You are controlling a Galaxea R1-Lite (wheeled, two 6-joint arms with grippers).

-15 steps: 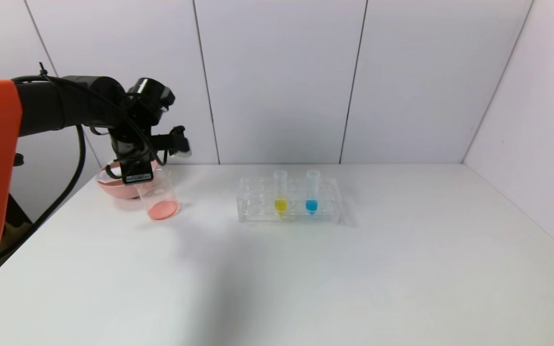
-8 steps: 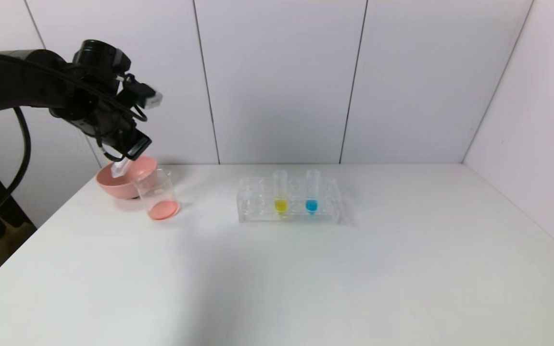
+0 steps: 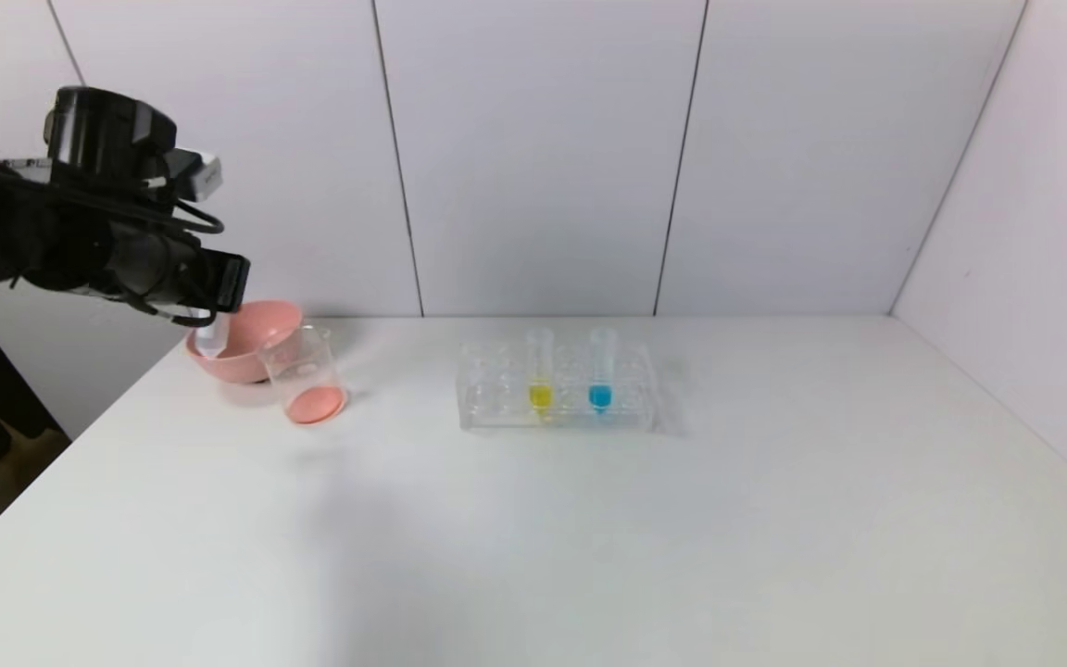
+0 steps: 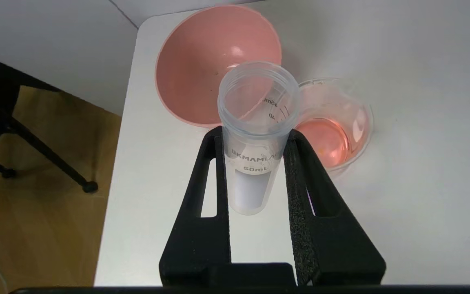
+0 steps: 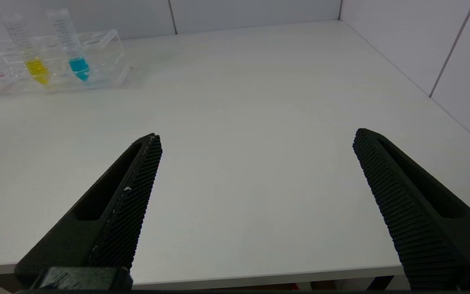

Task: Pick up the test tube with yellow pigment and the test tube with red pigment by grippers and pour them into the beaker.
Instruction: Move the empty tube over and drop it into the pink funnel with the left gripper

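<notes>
My left gripper (image 3: pixel 219 301) is shut on the test tube with red pigment (image 3: pixel 209 338), a clear tube with no liquid showing in it. It holds the tube above the left rim of the pink bowl, left of the beaker (image 3: pixel 307 375). In the left wrist view the fingers (image 4: pixel 218 163) clamp the tube (image 4: pixel 255 102) just below its open mouth. The beaker (image 4: pixel 341 122) holds pink-red liquid. The test tube with yellow pigment (image 3: pixel 540 371) stands upright in the clear rack (image 3: pixel 496 394); it also shows in the right wrist view (image 5: pixel 31 53). My right gripper (image 5: pixel 257 136) is open and empty over the table's near edge.
The pink bowl (image 3: pixel 256 347) stands at the table's far left corner, close beside the beaker; it also shows in the left wrist view (image 4: pixel 194 61). A tube with blue liquid (image 3: pixel 600 371) stands in the rack beside the yellow one. White walls close the back and right.
My left arm has risen a little, carrying the tube. The tube still hangs over the pink bowl. The rack and its tubes have not moved.
</notes>
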